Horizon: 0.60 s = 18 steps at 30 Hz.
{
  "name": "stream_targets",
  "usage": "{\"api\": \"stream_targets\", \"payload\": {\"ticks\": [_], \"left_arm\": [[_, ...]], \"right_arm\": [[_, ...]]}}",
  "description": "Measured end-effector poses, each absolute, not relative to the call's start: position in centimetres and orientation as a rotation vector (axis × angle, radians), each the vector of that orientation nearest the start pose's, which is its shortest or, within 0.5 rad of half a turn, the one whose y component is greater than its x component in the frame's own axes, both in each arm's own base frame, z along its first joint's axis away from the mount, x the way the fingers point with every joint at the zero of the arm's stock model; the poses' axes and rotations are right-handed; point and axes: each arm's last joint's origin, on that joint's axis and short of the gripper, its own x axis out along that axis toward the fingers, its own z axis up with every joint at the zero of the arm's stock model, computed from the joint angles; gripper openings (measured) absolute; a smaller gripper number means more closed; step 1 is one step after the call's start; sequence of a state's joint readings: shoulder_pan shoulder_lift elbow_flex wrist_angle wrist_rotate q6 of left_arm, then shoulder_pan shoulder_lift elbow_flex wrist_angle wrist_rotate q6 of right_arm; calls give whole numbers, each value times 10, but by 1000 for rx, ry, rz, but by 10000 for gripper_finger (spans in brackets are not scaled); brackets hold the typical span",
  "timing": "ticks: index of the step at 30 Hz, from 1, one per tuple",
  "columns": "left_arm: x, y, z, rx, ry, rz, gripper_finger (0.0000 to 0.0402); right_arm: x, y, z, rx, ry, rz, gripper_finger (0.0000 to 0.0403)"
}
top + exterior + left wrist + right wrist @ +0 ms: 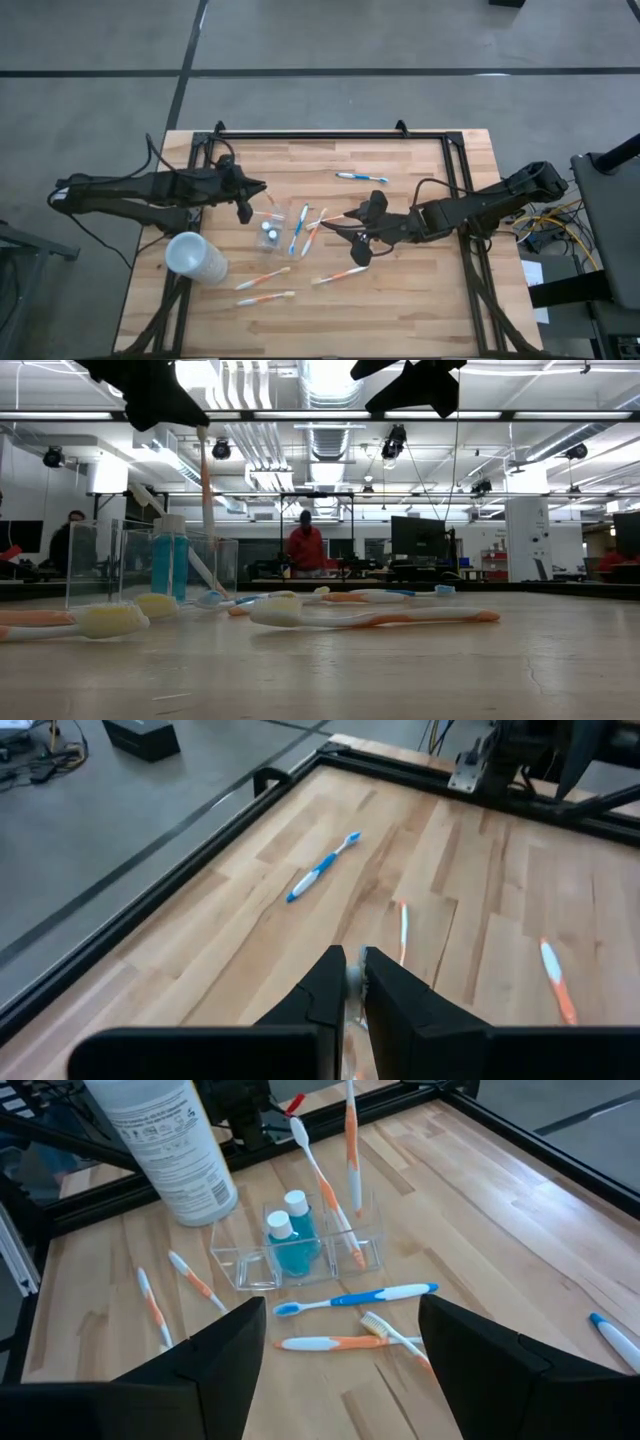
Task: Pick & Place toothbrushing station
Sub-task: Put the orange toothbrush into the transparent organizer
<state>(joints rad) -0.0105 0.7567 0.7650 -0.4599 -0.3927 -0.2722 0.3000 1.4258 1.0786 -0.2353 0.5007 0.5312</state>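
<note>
Clear tumbler (300,1245) upright; toothbrushes (355,1296) scattered

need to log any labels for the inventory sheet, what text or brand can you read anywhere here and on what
Nothing can be quoted as it reads.
Frosted whitish cup: a block of small black print on its side, too small and blurred to read.
Blue tubes in the clear holder: no legible label.
Toothbrushes, for example the blue-handled one: no marking visible.
Screens in the room behind the table: too far to read.
</note>
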Motion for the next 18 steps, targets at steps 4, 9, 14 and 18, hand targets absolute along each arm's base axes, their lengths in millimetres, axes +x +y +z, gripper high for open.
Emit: {"api": "stream_targets", "payload": {"ticks": [4, 9, 14, 18], "left_arm": [[162, 9, 303, -154, 413, 432, 28], [168, 9, 298, -145, 450, 435, 28], [175, 9, 289, -133, 517, 441, 28], [181, 9, 283, -119, 554, 442, 28]], "right_arm": [[301, 78, 286, 289, 468, -330, 254], [301, 78, 286, 289, 468, -330, 260], [301, 78, 286, 289, 468, -330, 265], [301, 78, 286, 289, 468, -330, 264]]}}
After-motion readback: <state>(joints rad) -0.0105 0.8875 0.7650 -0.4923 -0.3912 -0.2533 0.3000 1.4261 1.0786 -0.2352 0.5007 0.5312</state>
